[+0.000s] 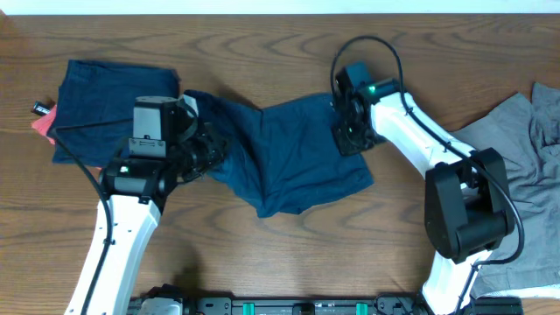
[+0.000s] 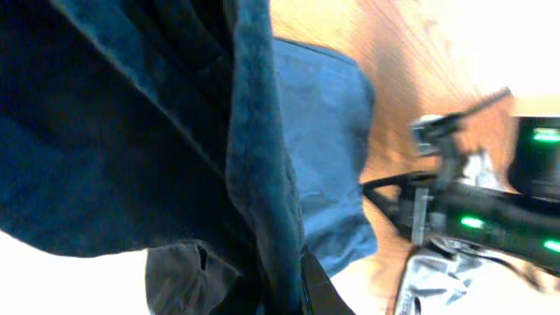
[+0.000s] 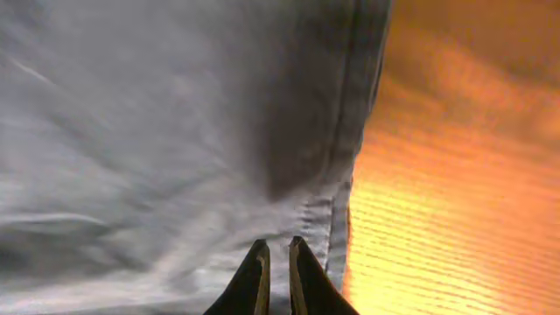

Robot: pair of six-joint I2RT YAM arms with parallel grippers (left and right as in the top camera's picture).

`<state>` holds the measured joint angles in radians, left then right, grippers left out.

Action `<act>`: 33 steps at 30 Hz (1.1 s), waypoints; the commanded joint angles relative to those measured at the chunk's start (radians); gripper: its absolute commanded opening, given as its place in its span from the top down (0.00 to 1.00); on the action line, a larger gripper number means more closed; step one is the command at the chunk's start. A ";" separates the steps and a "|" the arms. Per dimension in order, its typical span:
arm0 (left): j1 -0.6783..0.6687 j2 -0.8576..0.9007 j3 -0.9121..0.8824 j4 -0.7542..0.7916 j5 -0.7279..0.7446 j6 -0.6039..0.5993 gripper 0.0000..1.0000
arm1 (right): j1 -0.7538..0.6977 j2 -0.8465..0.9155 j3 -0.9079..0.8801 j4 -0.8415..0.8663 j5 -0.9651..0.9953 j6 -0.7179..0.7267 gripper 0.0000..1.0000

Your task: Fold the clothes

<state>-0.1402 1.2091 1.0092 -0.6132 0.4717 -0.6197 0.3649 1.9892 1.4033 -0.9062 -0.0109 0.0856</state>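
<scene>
Bunching against left gripper (navy shorts).

Wood-grain tabletop, brown, visible from above across the full width. Navy cloth lies on it from upper left to centre: a flat, squared portion at the left, a rumpled portion at centre. Whether these join as one piece cannot be determined. A coral-red garment protrudes at the left edge of the navy cloth, touching it. A small black object lies just beside it. A light grey garment lies at the far right, well apart.
</scene>
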 commanded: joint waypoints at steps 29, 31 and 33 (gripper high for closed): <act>-0.435 0.380 0.023 0.592 0.016 -0.072 0.39 | -0.016 -0.031 -0.137 0.050 0.078 0.188 0.98; -0.406 0.380 0.023 0.591 0.016 -0.069 0.36 | -0.034 -0.071 -0.089 -0.003 0.163 0.222 0.98; -0.368 0.380 0.023 0.591 0.013 -0.069 0.36 | -0.060 -0.133 -0.024 -0.051 0.232 0.232 0.95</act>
<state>-0.5568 1.5970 1.0103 -0.0238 0.4839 -0.7055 0.3454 1.9568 1.2900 -0.9424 0.0898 0.2581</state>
